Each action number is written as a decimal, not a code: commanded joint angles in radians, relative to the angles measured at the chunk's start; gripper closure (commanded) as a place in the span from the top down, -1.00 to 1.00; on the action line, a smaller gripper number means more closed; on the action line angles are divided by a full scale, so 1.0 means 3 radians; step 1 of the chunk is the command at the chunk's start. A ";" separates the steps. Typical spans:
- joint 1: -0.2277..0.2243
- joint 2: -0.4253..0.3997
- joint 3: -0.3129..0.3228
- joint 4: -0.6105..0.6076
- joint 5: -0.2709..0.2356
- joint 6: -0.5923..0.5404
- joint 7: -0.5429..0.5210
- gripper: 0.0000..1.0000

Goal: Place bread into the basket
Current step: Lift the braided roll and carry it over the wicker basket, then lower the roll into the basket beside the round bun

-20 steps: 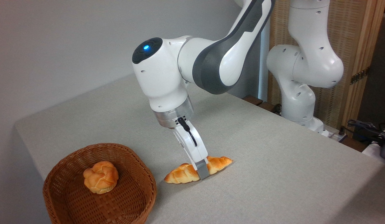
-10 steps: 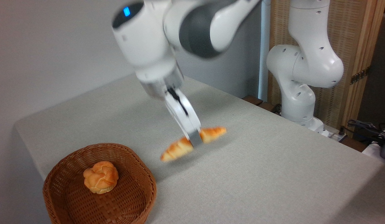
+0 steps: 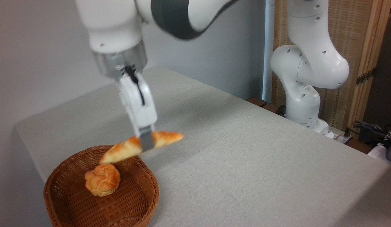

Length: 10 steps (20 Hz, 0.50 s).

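Bread [image 3: 127, 150] clamped mid-length by gripper [image 3: 146, 142], held above basket [image 3: 141, 201] rim. Risk: overhanging end caught on rim; bun [image 3: 102, 179] struck.

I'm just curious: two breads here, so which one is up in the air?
The long croissant, pinched in the gripper above the basket rim. The round bun lies inside the basket.

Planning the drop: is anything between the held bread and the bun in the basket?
Nothing shows there in the camera view. The bread hangs in the gripper, its lower tip above the bun in the basket, with only air between.
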 commanded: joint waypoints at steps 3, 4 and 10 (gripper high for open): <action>0.0100 0.0430 -0.0018 0.0140 -0.0212 0.0715 -0.0315 0.21; 0.0100 0.0512 -0.0034 0.0140 -0.0166 0.0787 -0.0299 0.61; 0.0110 0.0635 -0.0090 0.0130 -0.0196 0.0920 -0.0279 1.00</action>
